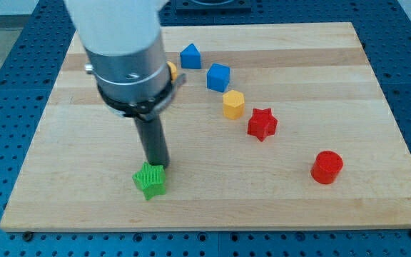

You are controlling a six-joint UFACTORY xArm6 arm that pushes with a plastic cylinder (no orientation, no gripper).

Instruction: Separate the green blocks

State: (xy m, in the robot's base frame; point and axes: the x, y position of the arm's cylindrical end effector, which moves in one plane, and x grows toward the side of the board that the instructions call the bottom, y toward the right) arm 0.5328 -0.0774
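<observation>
Nearest the view's bottom edge sits one green star block, low on the counter and left of its middle. Only this one green block can be seen; the arm's wide body may hide a second, so I cannot tell.

My arm is the largest thing, a pale cylinder with a dark collar covering the upper left of the counter. From it the dark rod drops straight down, and my tip meets the counter right at the top edge of the green star, touching it or just short of touching. I carry no jaws, so there is nothing to spread or press together.

Two blue blocks lie near the view's top: one shaped like a little house, and a blue cube just to its lower right. Two red blocks follow: a red star right of centre and a red cylinder farther toward the lower right, well apart from the star. One yellow hexagon block sits between the blue cube and the red star. A small yellow sliver shows beside the arm's collar, its shape hidden.
</observation>
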